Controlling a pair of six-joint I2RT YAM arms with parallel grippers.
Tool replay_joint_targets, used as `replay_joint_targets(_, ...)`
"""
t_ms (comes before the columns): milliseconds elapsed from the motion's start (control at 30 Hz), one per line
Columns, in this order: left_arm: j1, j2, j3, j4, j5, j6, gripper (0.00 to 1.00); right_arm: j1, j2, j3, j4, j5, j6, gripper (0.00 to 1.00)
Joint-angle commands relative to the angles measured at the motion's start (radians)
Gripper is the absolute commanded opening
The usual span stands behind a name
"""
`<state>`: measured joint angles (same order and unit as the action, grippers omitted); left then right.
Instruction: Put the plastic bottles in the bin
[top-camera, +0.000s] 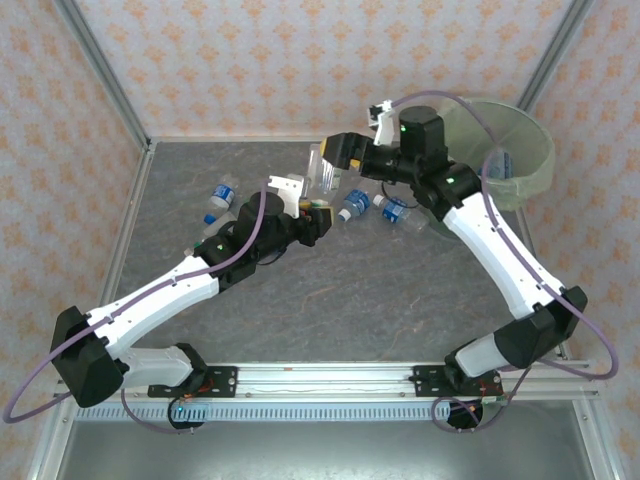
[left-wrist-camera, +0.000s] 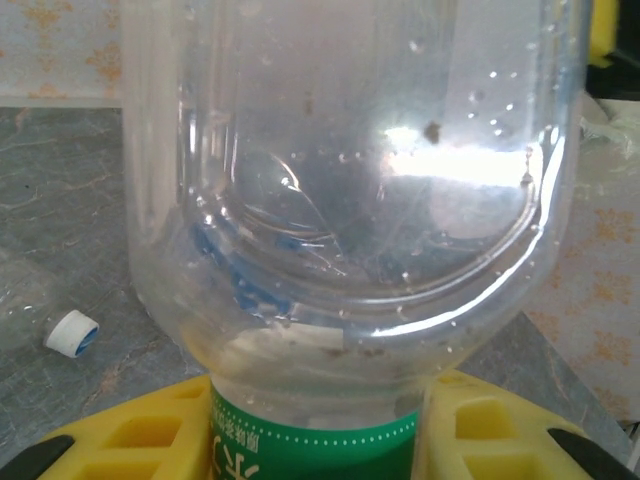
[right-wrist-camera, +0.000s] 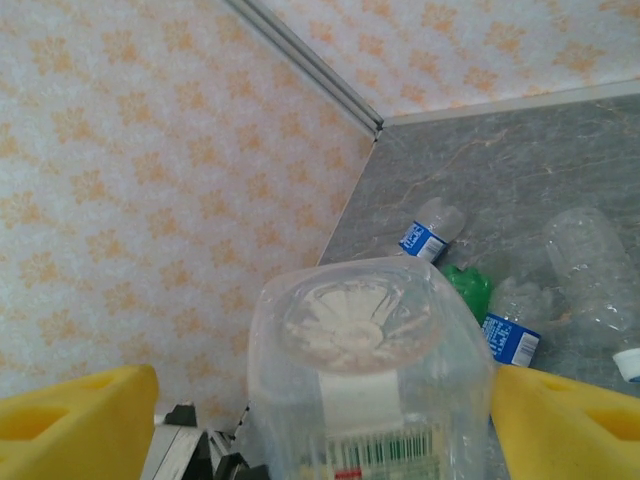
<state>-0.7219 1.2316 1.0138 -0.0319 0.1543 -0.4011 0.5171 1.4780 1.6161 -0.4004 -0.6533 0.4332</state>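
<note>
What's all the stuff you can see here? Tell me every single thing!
big bottle: one, clear with green label, held up between both grippers
small bottles: at least three, clear with blue labels, lying on the table
green bottle: one, green, partly hidden among the small ones
white cap: on a clear bottle lying on the table
bin: one, pale green, far right corner, one blue-labelled bottle inside
table: one, grey marbled
left gripper: one, yellow fingers, shut on the big bottle's label end
right gripper: one, yellow fingers, open around its base
</note>
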Motion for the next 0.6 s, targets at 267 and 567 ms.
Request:
replay_joint_targets(267,-0.014,-0.037,0.001,0.035,0.047,0.015,0.3,0.045,0.034,-0.024,0.009,0.003,0.001,0.71)
replay_joint_targets(567,-0.015,-0.01,0.027,0.031,0.058,0.01,0.39,0.044,0.025,-0.006,-0.032,0.041,-0.001,0.5)
